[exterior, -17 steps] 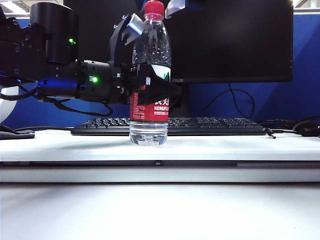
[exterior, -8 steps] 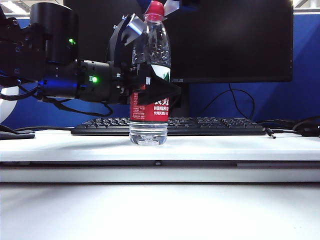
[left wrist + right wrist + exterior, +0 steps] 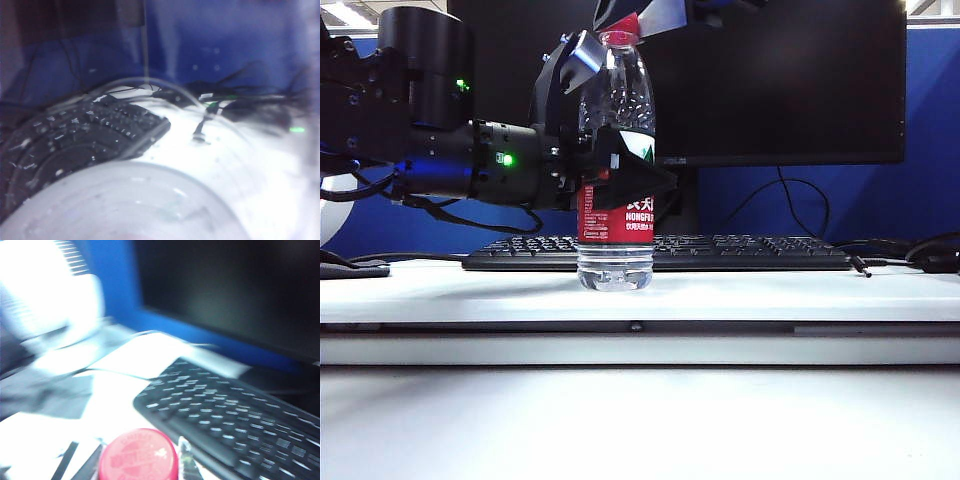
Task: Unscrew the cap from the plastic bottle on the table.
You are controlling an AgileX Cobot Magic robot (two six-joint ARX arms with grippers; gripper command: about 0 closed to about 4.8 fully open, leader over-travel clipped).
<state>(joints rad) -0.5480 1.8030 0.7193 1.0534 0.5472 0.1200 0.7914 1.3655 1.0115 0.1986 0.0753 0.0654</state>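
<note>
A: Holding the bottle point(image 3: 616, 150) steady is the left arm's job right now. Its fingers point(image 3: 620, 170) come in from nine o'clock and clamp around the middle of the body, one dark pad in front over the label and one behind.

B: Where does the bottle stand?

A: Upright on the white counter point(image 3: 770, 290), just in front of the keyboard point(image 3: 740, 250), with the dark monitor point(image 3: 790, 80) behind it at twelve o'clock. Its base rests on the counter.

B: And the cap?

A: The red cap point(image 3: 623, 28) is at the very top of the bottle, seated on the neck as far as I can see. The right fingers point(image 3: 638, 15) reach in nearly level, a dark one at the cap's ten o'clock and a pale one at its two o'clock. They sit narrow around it and look closed on it. The right wrist camera shows the cap's point(image 3: 138, 456) top at the bottom edge of its view, but blur hides the contact.

B: So which step is this?

A: My judgement: the twisting step, with the cap not yet off. The next move calls for a firm pinch and a turn of the wrist to loosen the thread while the left grip stops the bottle from spinning or tipping. After that, lift straight up.
</note>
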